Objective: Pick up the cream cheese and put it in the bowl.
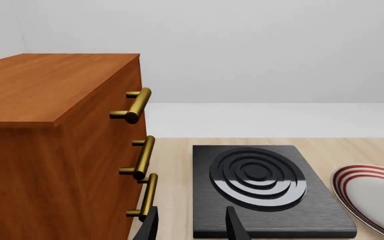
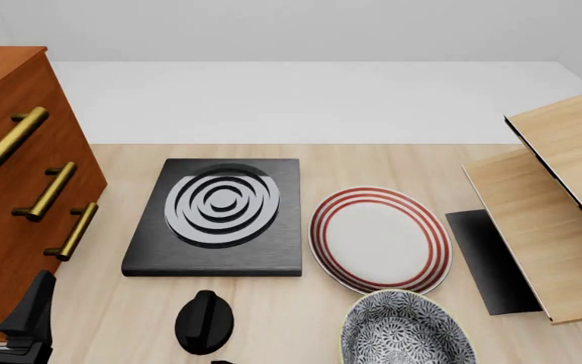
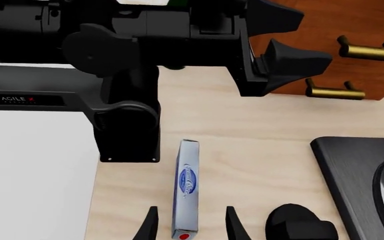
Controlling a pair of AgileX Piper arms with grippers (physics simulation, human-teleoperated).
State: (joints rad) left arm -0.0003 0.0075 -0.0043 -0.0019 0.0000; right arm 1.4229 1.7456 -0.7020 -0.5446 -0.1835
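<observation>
Right wrist view: the right end effector (image 3: 188,225) is opened around the cream cheese (image 3: 186,187), which is laid on the surface (image 3: 245,150). The left end effector (image 1: 190,226) is also opened, with nothing gripped.

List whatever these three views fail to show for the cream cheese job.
- Cream cheese: appears only in the right wrist view; absent from the front view.
- Bowl: front view, near side cut by the bottom edge.
- Right hand: only fingertips show, straddling the box with gaps; contact not evident.
- Left hand: fingertips in the left wrist view, the whole gripper in the right wrist view, holding nothing.
</observation>
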